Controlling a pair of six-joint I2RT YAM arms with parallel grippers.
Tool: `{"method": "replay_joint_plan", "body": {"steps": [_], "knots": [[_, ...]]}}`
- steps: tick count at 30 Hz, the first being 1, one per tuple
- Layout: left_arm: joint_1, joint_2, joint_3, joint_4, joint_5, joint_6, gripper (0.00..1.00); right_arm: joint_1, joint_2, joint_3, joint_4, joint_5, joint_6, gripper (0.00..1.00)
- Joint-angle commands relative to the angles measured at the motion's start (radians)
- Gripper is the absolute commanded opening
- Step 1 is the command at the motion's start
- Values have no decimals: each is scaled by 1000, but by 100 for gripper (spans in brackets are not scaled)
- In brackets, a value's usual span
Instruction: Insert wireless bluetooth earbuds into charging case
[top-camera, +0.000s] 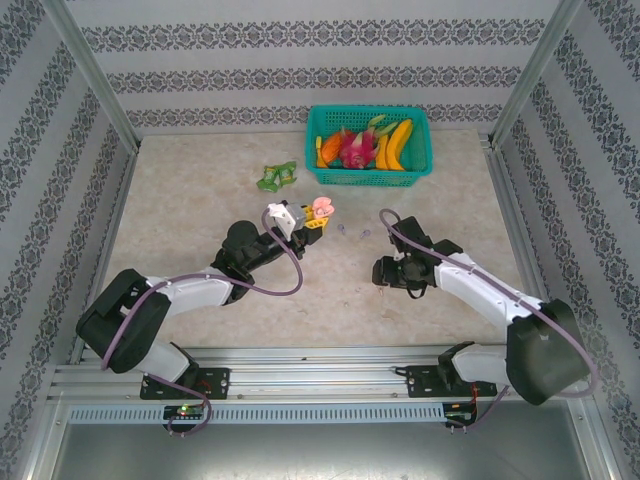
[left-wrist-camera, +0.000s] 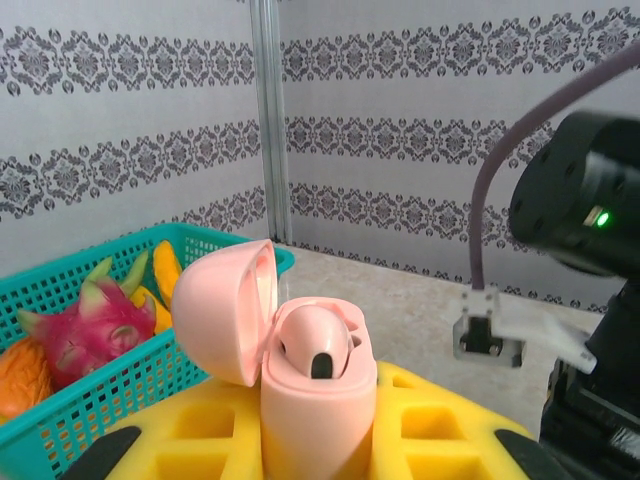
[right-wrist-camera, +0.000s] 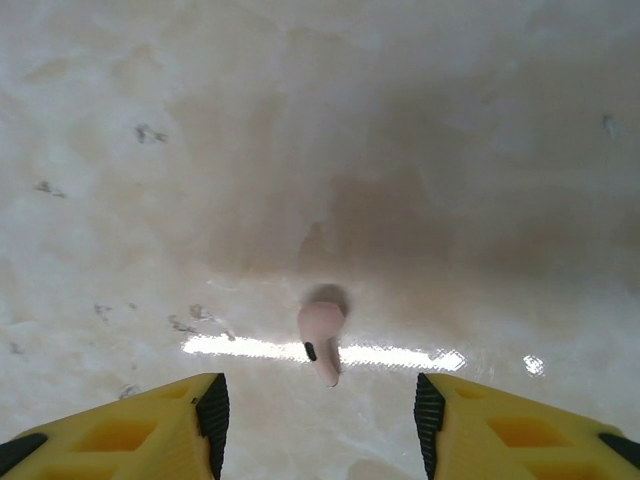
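Top view: the left gripper (top-camera: 312, 222) lifts a pink case (top-camera: 322, 208) at the centre of the frame. Two lilac earbuds (top-camera: 345, 230) lie on the table (top-camera: 200, 210) just to the right of it. The right gripper (top-camera: 383, 273) points down, lower and right of centre. A basket (top-camera: 370, 178) with fruit is at the upper right of centre, and two green packets are to its left.
Left wrist view: the case (left-wrist-camera: 315, 410) stands upright with its lid (left-wrist-camera: 222, 312) swung open to the left. A seated earbud (left-wrist-camera: 315, 340), pink, is inside the case.
Right wrist view: a loose earbud (right-wrist-camera: 322, 335), pink, lies on the table (right-wrist-camera: 200, 150) at the lower centre.
Left gripper (left-wrist-camera: 315, 445): pressed together on the case body, with a yellow finger on each side.
Right gripper (right-wrist-camera: 318, 410): spread. The loose earbud lies just ahead of the gap between the tips and is not touched.
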Motion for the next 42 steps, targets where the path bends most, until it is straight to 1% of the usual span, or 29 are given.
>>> {"method": "replay_joint_plan", "body": {"steps": [1,7,12,21,25,31,42], "knots": [[-12,-36,-13,33,4,-5,0,25,42,-3,3,25,12,52],[-12,-33,-18,41,3,-9,0,74,133,29,15,48,20,49],[-12,-32,-18,46,4,-11,0,103,196,50,21,93,28,46],[-13,-28,-24,55,4,-8,0,113,259,90,28,142,28,41],[-12,-24,-29,62,2,-6,0,118,276,100,24,148,23,39],[-12,-18,-30,71,-1,-6,0,137,281,97,10,162,25,38],[-12,-13,-28,76,2,-10,0,139,281,71,2,181,29,35]]}}
